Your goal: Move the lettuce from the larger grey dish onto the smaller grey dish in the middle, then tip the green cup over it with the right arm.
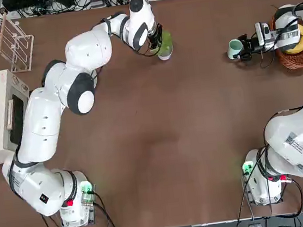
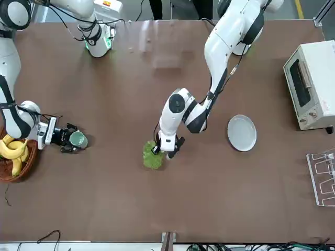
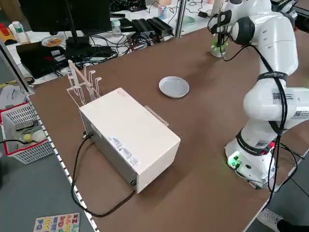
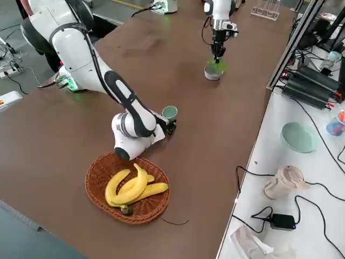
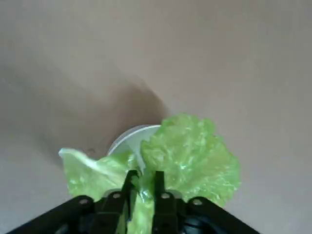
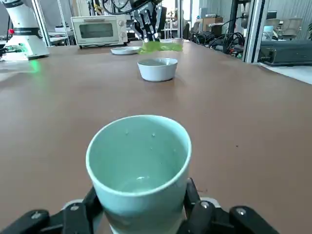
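Lettuce (image 2: pixel 153 157) hangs just above the smaller grey dish (image 6: pixel 157 68), pinched betw. the left gripper (image 5: pixel 144 187) fingers, which sit nearly together on the leaves. Larger grey dish (image 2: pixel 242 133) lies bare on the table (image 1: pixel 159 129), well apart from the bowl, nearer the toaster oven (image 2: pixel 311 84). Right gripper (image 1: pixel 249 47) is down low at the table's far right, by the banana basket (image 4: pixel 129 189), fingers clamped on the green cup (image 6: pixel 139 168); cup upright, mouth open to the wrist cam.
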Motion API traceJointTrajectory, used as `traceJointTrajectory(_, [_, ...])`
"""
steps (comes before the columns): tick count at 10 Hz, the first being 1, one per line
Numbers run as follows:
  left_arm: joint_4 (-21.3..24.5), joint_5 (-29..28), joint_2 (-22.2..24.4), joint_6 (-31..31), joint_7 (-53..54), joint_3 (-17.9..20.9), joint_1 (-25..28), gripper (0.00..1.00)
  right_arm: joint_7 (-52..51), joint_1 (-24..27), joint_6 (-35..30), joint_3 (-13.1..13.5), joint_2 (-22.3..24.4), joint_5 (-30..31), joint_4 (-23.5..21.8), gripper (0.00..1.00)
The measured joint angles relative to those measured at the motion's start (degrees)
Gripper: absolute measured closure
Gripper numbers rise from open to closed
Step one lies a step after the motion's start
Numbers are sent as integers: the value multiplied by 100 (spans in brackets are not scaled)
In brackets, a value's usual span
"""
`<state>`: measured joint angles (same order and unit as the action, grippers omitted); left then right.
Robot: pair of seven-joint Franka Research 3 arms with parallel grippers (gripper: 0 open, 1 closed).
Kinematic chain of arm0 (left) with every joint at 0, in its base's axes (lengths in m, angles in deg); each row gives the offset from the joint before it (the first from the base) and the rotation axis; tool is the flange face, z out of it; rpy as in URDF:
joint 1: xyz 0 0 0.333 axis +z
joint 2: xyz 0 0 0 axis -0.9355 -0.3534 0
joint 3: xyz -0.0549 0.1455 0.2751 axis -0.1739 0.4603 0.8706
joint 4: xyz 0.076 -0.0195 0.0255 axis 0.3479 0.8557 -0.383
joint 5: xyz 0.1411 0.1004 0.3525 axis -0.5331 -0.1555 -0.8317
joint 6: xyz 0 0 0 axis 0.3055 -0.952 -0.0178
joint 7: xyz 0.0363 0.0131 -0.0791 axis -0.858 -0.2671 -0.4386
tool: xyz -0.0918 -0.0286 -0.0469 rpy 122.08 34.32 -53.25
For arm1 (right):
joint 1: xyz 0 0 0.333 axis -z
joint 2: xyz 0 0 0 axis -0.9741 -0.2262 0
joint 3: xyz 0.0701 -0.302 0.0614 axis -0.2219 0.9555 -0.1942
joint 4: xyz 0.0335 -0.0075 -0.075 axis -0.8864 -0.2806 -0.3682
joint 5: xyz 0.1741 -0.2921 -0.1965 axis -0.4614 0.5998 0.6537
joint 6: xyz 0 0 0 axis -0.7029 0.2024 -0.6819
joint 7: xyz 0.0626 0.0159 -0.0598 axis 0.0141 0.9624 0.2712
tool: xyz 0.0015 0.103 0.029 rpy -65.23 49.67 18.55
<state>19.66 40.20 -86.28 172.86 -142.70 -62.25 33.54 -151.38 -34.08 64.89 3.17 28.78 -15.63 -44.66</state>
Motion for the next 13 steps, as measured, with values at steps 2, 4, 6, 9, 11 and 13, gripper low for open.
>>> traceJointTrajectory(2, [-8, 0, 0, 2, 0, 0, 0, 60, 398, -214, 79, -37, 109, -86, 72, 32])
traceJointTrajectory(4, [-48, 0, 3, -4, 0, 0, -3, 30, 870, -533, 342, -51, 372, -162, 118, 32])
traceJointTrajectory(6, [-135, 0, 92, -257, 0, 2, 17, 2, 1268, -867, 674, -57, 649, -262, 121, 32])
traceJointTrajectory(9, [-235, -1, 772, -1269, 53, 4, 377, 0, 2030, -1306, 1362, -60, 935, -286, 102, 32])
traceJointTrajectory(11, [-230, 12, 1371, -2461, 858, -103, 883, 0, 2563, -1492, 1765, -61, 1122, -286, -29, 32])
traceJointTrajectory(13, [-170, 210, 1876, -3707, 2031, -838, 2110, 0, 3074, -1678, 2211, -63, 1368, -283, -280, 32])
